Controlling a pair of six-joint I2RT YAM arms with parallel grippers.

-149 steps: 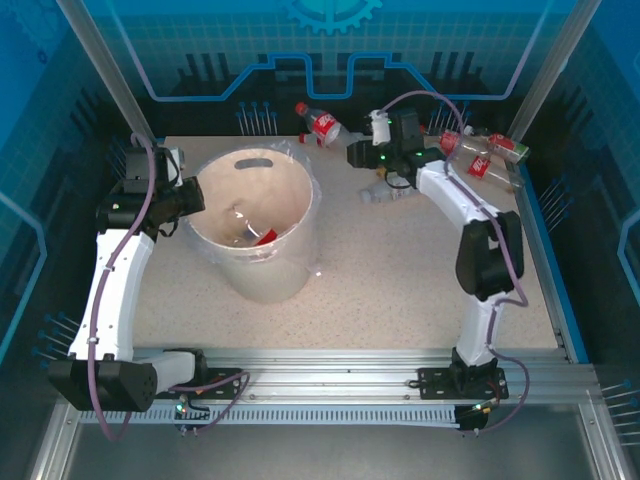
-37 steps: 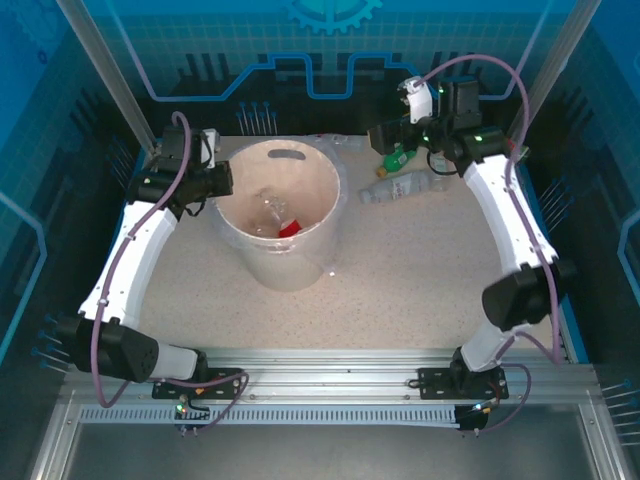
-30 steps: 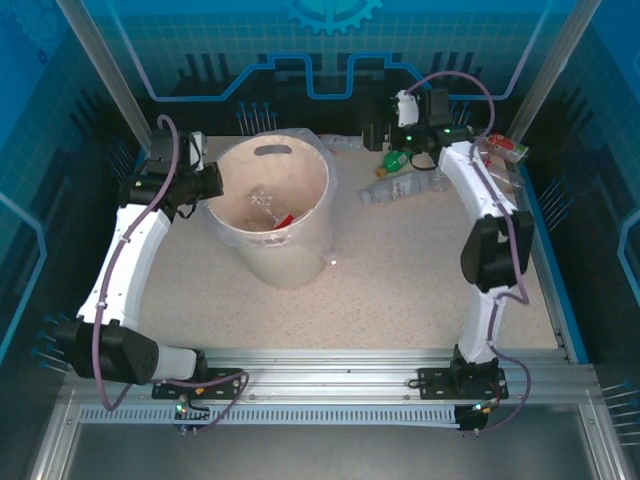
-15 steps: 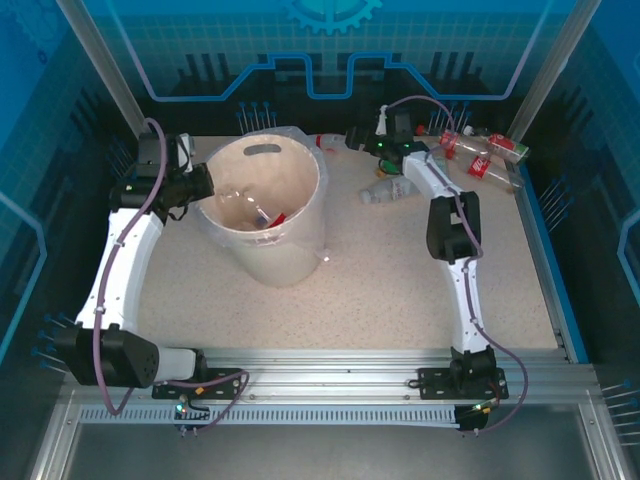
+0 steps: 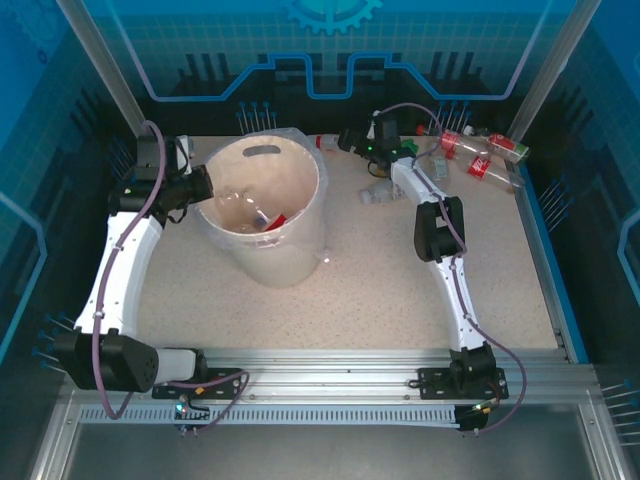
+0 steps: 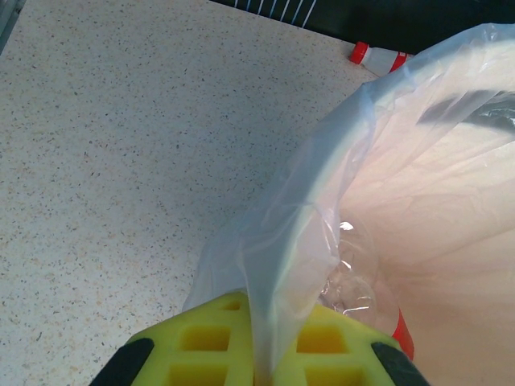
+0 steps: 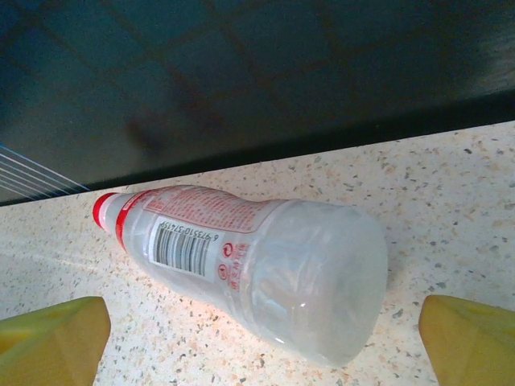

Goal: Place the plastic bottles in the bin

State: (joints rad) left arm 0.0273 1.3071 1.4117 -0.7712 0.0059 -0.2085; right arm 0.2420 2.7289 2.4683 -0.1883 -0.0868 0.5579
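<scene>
1. The right gripper [image 5: 352,140] has slid left along the back edge and now straddles a red-capped bottle [image 7: 257,257].
2. Its elbow has folded inward.
3. The bin [image 5: 275,265] was tugged slightly left.

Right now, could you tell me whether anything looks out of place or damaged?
Nothing looks damaged or spilled. The left gripper pinches the rim of the bin, bunching its clear liner, and the bottle before the open right gripper lies on its side.
</scene>
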